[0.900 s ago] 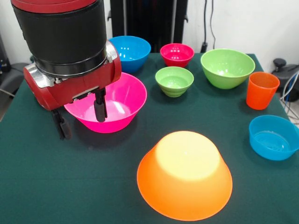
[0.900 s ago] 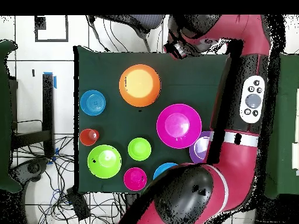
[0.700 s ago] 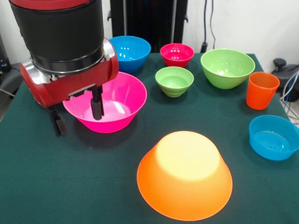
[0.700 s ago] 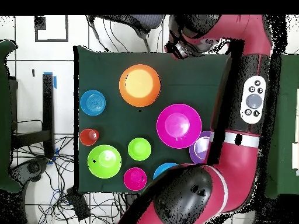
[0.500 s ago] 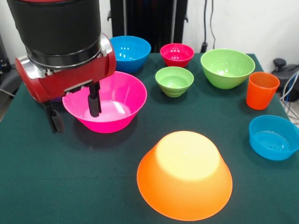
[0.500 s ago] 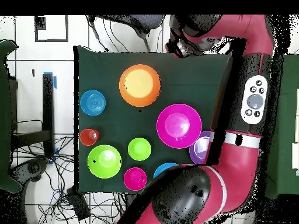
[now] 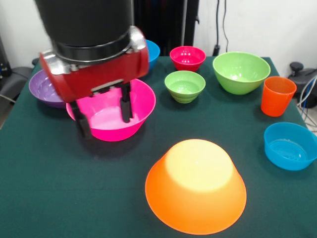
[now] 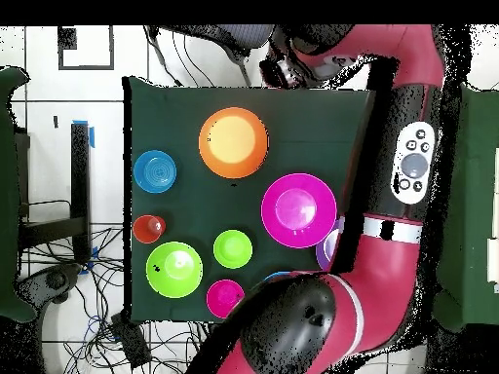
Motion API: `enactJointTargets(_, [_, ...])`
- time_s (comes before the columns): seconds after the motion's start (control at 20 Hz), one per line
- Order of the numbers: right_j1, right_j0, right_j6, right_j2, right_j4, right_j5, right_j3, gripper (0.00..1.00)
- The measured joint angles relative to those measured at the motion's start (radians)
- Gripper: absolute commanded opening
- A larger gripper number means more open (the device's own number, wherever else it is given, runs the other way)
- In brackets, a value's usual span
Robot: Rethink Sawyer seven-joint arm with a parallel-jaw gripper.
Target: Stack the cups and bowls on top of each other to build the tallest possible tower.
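Note:
The largest orange bowl [image 7: 195, 186] [image 8: 233, 142] lies rim down near the table's front. My gripper [image 7: 104, 115] hangs open with nothing held. Its two dark fingers [image 7: 126, 105] show in front of the upright pink bowl [image 7: 142, 99] [image 8: 298, 209]. In the overhead view the wrist sits near the table's top edge, apart from the pink bowl. The orange-red cup [image 7: 278, 95] [image 8: 148, 229] stands upright at the right edge. No piece rests on another.
A purple bowl [image 7: 43, 87] [image 8: 332, 248] sits left of the pink one. A blue bowl [image 7: 153, 49] is mostly hidden behind my wrist. A red bowl [image 7: 187, 58], small green bowl [image 7: 184, 85], large green bowl [image 7: 241, 72] and small blue bowl [image 7: 290, 145] stand upright.
My gripper has swung right in the front view, from the pink bowl's left side to in front of it. This uncovers the purple bowl and hides most of the far blue bowl.

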Motion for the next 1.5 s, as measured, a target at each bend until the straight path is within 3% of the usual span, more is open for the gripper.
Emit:
enactJointTargets(0.7, [0.01, 0.096, 0.216, 0.001, 0.068, -0.124, -0.015, 1.0])
enactJointTargets(1.5, [0.063, 0.226, 0.318, 0.009, 0.066, -0.127, -0.126, 1.0])
